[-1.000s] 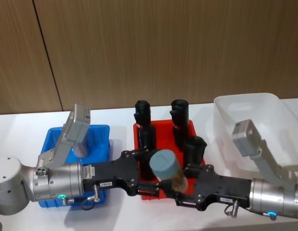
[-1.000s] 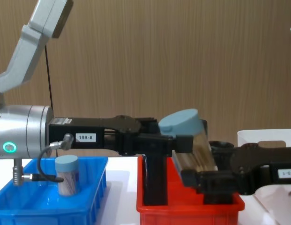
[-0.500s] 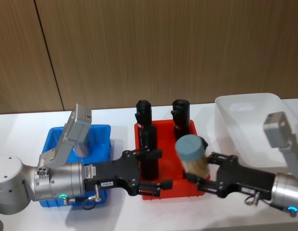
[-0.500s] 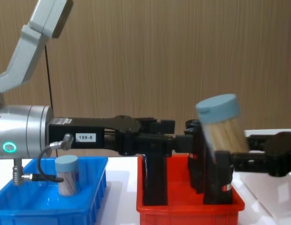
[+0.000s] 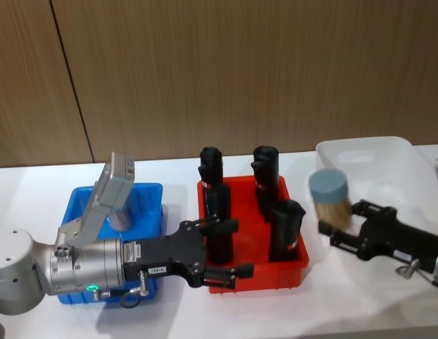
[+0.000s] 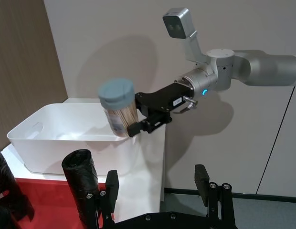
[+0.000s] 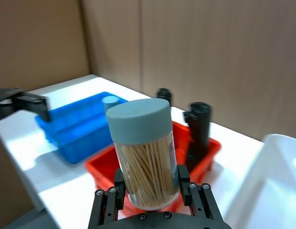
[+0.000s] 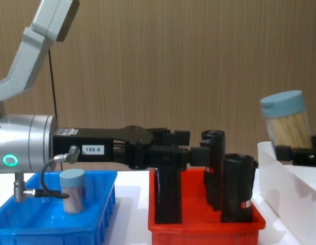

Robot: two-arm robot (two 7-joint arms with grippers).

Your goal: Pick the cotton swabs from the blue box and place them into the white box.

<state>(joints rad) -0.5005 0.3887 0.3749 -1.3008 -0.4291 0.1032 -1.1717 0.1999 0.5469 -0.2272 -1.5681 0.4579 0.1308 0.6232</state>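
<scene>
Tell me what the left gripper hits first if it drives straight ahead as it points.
Probably the right gripper across from the left gripper; depth is unclear.

Brown wood-grain panel wall (image 5: 240, 70) across 12 o'clock in head view, thin dark vertical seam (image 5: 67, 78) at 10 o'clock, white tabletop (image 5: 346, 311) at 6 o'clock, even indoor light with soft shadows; left wrist view has plain pale wall (image 6: 114, 28) and grey floor (image 6: 267, 210)
</scene>
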